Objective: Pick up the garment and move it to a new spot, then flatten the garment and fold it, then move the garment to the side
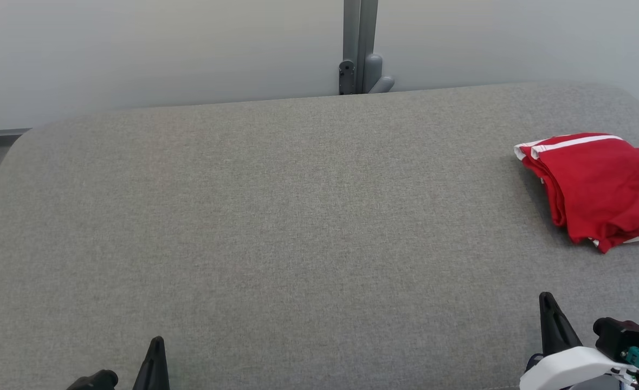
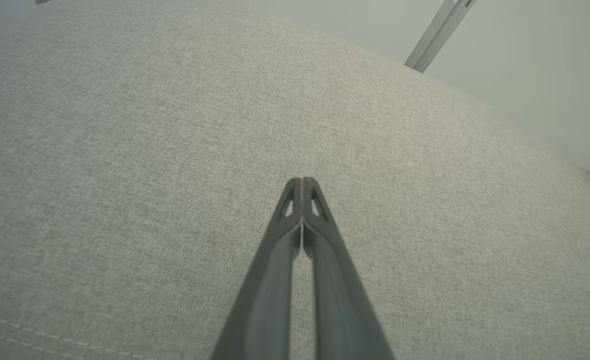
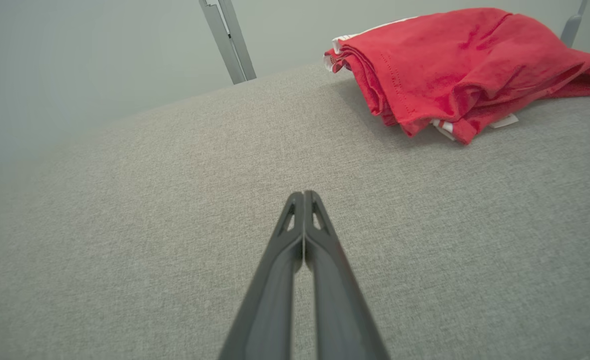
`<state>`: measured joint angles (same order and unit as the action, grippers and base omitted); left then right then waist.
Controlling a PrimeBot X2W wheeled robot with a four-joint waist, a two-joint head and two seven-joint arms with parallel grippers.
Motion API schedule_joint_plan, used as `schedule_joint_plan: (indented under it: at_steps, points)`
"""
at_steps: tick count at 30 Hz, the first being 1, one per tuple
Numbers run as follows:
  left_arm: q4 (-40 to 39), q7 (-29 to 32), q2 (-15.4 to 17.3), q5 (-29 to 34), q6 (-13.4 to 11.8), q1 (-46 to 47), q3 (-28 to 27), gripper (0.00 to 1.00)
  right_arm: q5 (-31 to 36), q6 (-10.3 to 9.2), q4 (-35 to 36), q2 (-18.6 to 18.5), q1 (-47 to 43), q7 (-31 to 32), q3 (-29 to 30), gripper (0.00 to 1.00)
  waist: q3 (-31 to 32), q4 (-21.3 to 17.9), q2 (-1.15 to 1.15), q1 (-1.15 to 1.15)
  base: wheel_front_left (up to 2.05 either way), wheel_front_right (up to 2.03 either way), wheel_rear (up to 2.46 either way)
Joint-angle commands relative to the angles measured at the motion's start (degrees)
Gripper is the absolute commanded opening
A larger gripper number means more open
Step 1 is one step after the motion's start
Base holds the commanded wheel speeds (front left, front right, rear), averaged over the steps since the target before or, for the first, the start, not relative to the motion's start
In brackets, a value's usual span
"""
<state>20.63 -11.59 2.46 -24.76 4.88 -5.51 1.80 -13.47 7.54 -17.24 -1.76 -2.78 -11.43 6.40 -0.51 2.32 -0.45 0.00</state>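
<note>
the red garment point(image 1: 595, 189) is cut off at the head view's right edge. my right gripper point(image 3: 303, 194) is near it, my left gripper point(image 2: 302, 181) well apart from it, both pinched together on nothing.

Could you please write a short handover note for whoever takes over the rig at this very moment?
Left gripper: shut, holding nothing, at the front left of the grey padded surface.
Right gripper: shut, holding nothing, at the front right.
Red garment: folded into a bundle at the right side of the surface, apart from both grippers.
Done: the garment looks folded and set aside.
Left: probably nothing; the folds look a bit loose, so check them.
</note>
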Motion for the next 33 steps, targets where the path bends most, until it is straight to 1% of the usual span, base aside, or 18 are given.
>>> schedule_joint_plan:
  at_steps: [1, 15, 33]
  points:
    - [-1.2, 0.5, 0.2, -2.2, 0.3, 1.8, -0.5, 0.00, -2.6, -0.01, 1.1, -0.4, 1.6, 0.4, 0.0, 0.00, 0.0, 0.0, 0.04, 0.00, 0.00, 0.00, 0.00]
    - [-2.2, 3.9, 0.2, -14.9, 0.8, 3.9, -2.0, 0.00, -17.4, -0.02, 1.7, -0.6, 3.1, 3.6, -0.1, 0.00, 0.0, -0.3, 0.10, 0.00, 0.00, 0.00, 0.00]
    - [-3.3, 7.8, 0.3, -29.1, 1.3, 6.3, -3.8, 0.00, -34.0, -0.04, 2.1, -0.8, 4.9, 7.5, -0.1, 0.00, 0.1, -0.7, 0.16, 0.00, 0.00, 0.00, 0.00]
